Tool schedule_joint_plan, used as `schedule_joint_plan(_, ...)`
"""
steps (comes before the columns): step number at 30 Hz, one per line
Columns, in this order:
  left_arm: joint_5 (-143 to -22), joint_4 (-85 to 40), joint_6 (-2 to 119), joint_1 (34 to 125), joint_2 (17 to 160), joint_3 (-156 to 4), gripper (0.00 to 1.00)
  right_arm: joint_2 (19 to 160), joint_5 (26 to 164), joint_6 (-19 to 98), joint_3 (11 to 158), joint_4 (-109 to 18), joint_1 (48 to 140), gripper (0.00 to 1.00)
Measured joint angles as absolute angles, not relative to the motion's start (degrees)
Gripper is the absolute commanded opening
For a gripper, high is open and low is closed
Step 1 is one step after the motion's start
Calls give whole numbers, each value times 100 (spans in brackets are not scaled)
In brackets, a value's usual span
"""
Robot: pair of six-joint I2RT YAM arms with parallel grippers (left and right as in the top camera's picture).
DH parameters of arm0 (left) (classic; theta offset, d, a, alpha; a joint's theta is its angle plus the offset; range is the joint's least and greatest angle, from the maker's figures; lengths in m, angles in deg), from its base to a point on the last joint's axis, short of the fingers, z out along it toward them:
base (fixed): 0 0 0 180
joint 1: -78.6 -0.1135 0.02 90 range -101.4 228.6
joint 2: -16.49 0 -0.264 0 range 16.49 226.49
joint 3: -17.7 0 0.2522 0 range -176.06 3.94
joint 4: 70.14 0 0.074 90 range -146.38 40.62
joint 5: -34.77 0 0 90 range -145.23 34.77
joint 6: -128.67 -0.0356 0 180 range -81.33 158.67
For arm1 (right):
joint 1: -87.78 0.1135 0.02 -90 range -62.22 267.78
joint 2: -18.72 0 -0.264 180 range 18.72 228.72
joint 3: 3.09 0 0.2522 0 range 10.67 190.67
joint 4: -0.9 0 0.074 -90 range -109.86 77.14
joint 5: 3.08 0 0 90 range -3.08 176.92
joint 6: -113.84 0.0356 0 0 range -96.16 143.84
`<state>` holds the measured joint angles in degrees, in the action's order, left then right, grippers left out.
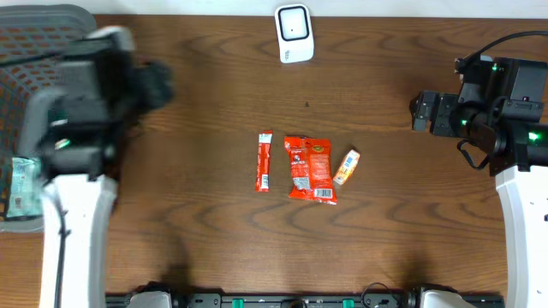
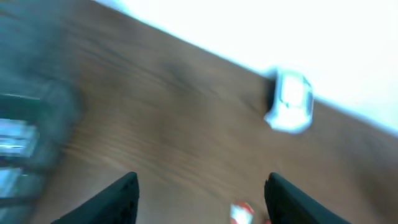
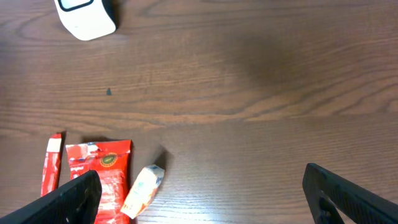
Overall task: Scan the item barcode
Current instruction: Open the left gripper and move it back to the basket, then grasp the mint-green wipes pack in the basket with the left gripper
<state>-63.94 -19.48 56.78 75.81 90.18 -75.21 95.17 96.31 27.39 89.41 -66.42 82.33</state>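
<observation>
Well, we see a big brown wooden table (image 1: 214, 103), and from above a grey mesh basket (image 1: 34, 34) sits at its 9 o'clock edge. A blue-green pack (image 1: 21, 188) lies in the basket. Our left arm (image 1: 81, 94) is over by the basket and looks blurry. The left gripper (image 2: 199, 186) has its two dark fingers (image 2: 118, 196) apart, and we see nothing between them. Our right arm (image 1: 505, 103) is at 3 o'clock, well apart from the packs. The right gripper (image 3: 202, 186) is spread wide with only bare table between its fingers (image 3: 74, 199). A white scanner (image 1: 294, 32) stands at 12 o'clock near the far edge. In the middle of the table lies a red snack bag (image 1: 310, 168). A thin red stick pack (image 1: 264, 161) lies just beside it at its 9 o'clock side. A small orange and white pack (image 1: 347, 167) lies just beside the bag at its 3 o'clock side.
</observation>
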Motion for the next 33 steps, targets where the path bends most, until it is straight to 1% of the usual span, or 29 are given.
schedule_joint_plan(3, -6236, -2044, 5689, 6584, 8697, -7523, 70, 9517, 9631, 2739, 8941, -6640, 8233, 99)
schedule_joint_plan(7, -6125, -2146, 5687, 5640, 8546, -7523, 71, 9517, 9631, 2739, 8941, -6642, 8233, 99)
schedule_joint_plan(13, -5924, -2225, 5663, 4753, 8747, -7526, 71, 9517, 9631, 2737, 8941, -6642, 8233, 99)
schedule_joint_plan(18, -5600, -1939, 5287, 4351, 9556, -7550, 71, 9517, 9631, 2739, 8941, -6642, 8233, 99)
schedule_joint_plan(22, -5325, -1663, 5083, 4185, 10540, -7552, 71, 9517, 9633, 2739, 8943, -6642, 8233, 99)
schedule_joint_plan(28, -5098, -1381, 5027, 3920, 11829, -7552, 71, 9517, 9631, 2739, 8943, -6642, 8233, 99)
schedule_joint_plan(33, -4949, -1325, 4974, 3739, 12605, -7550, 71, 9517, 9631, 2739, 8943, -6640, 8233, 99)
